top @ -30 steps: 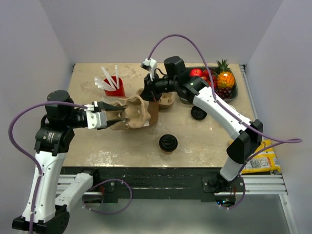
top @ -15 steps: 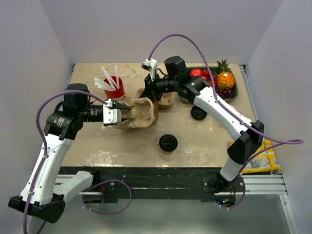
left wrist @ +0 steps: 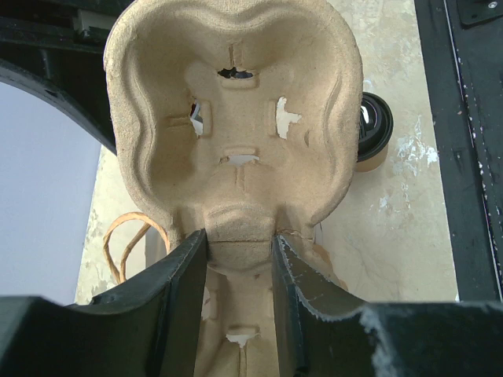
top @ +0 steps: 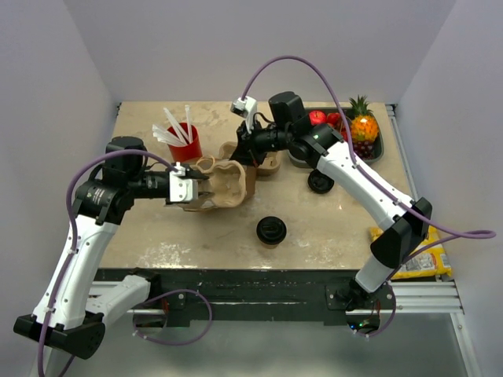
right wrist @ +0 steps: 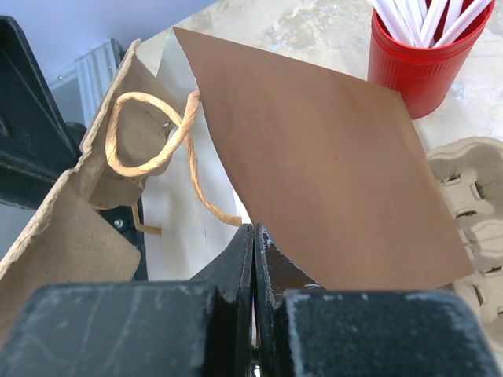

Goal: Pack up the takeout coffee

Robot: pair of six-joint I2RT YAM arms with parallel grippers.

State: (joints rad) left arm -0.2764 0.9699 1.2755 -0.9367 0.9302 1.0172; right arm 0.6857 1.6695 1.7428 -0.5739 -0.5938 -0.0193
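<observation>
The takeout coffee (top: 271, 230), a tan cup with a black lid, stands alone on the table near the front middle; it also shows in the left wrist view (left wrist: 374, 129). My left gripper (top: 194, 189) is shut on the narrow middle of a tan pulp cup carrier (top: 218, 184), holding it tilted against a brown paper bag (top: 247, 174). In the left wrist view the carrier (left wrist: 236, 133) fills the frame, its narrow middle between my fingers (left wrist: 236, 247). My right gripper (top: 245, 149) is shut on the bag's top edge; in the right wrist view the bag (right wrist: 330, 181) spreads ahead of my closed gripper (right wrist: 253, 236).
A red cup (top: 186, 140) of white sticks stands at the back left. A tan pulp piece (top: 269, 162) sits behind the bag. A loose black lid (top: 320, 182) lies to the right. A dark fruit tray (top: 376, 148) is back right. A yellow packet (top: 423, 255) lies at the table's front right corner.
My left arm has come down slightly, keeping the cup carrier against the paper bag. My right gripper has stayed shut on the bag's edge, shifting only slightly.
</observation>
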